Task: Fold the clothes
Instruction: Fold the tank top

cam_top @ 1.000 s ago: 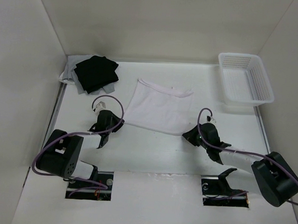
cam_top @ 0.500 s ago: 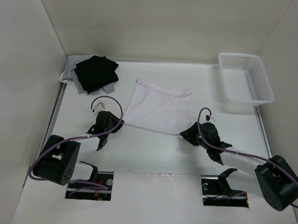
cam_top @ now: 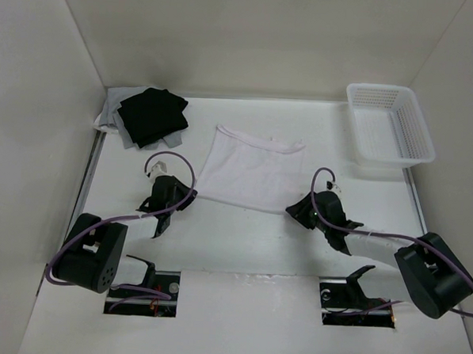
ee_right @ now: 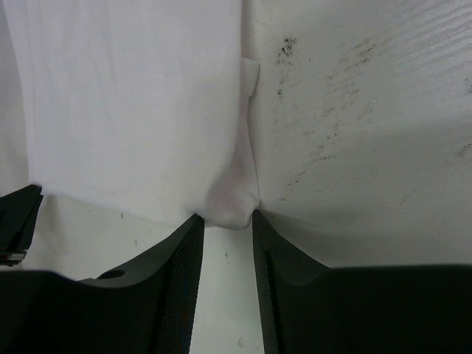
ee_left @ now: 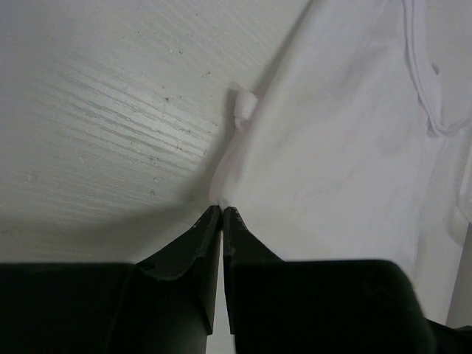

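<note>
My left gripper (ee_left: 222, 209) pinches one near corner of the garment (cam_top: 252, 174). My right gripper (ee_right: 225, 218) straddles the other corner, jaws apart (close first), then I lift both evenly.

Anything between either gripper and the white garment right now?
Nothing visible. The left gripper is shut on the white garment at its near-left corner; the right gripper, jaws open, straddles the near-right corner.

The left gripper (ee_left: 222, 211) fingers (ee_left: 193, 247) pinch a corner of the white garment (ee_left: 346, 147).
</note>
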You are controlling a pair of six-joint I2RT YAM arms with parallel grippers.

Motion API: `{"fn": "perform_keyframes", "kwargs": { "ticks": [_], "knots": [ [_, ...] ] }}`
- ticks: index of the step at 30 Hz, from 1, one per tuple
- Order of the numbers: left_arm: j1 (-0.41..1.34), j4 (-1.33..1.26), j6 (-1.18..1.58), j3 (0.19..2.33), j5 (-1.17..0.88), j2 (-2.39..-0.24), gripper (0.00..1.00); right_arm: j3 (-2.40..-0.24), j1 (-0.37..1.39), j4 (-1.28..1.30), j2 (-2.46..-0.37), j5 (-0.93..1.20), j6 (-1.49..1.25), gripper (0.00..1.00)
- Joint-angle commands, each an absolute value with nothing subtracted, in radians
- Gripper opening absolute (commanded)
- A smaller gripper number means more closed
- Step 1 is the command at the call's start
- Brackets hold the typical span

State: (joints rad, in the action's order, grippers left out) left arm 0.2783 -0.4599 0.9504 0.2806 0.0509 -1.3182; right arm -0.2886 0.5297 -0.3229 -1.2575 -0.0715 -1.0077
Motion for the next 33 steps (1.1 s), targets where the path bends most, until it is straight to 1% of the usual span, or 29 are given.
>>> {"fn": "perform_keyframes", "kwargs": {
  "ticks": [1,3,6,9,12,15,18,22,25,28,29,33],
  "knots": [
    [0.269,-0.486,0.933,0.270,0.040,-1.301,0.04,-0.298,0.519,-0.330,-1.272,-0.130,-1.032,0.37],
    [0.266,-0.489,0.933,0.270,0.032,-1.304,0.04,-0.299,0.515,-0.330,-1.279,-0.143,-1.049,0.35],
    [0.263,-0.489,0.931,0.270,0.031,-1.307,0.04,-0.313,0.515,-0.336,-1.308,-0.146,-1.054,0.27],
    [0.258,-0.489,0.930,0.273,0.028,-1.307,0.04,-0.318,0.519,-0.359,-1.336,-0.146,-1.058,0.15],
    [0.258,-0.489,0.931,0.272,0.025,-1.298,0.04,-0.314,0.519,-0.368,-1.329,-0.149,-1.062,0.06],
    [0.257,-0.476,0.936,0.270,0.009,-1.253,0.02,-0.305,0.538,-0.342,-1.243,-0.156,-1.049,0.02],
    [0.252,-0.381,0.951,0.281,-0.008,-1.093,0.00,-0.317,0.600,-0.182,-1.036,-0.176,-1.034,0.00],
    [0.281,-0.105,0.921,0.385,0.060,-0.731,0.00,-0.428,0.718,0.191,-0.699,-0.299,-0.986,0.00],
    [0.329,0.096,0.868,0.529,0.142,-0.527,0.00,-0.575,0.823,0.436,-0.537,-0.391,-0.954,0.00],
    [0.395,0.213,0.819,0.678,0.218,-0.427,0.00,-0.753,0.986,0.612,-0.485,-0.523,-0.934,0.00],
    [0.419,0.242,0.812,0.721,0.241,-0.407,0.00,-0.797,1.034,0.642,-0.486,-0.560,-0.928,0.00],
    [0.493,0.291,0.793,0.830,0.310,-0.379,0.00,-1.018,1.318,0.733,-0.534,-0.745,-0.910,0.00]
  ]
}}
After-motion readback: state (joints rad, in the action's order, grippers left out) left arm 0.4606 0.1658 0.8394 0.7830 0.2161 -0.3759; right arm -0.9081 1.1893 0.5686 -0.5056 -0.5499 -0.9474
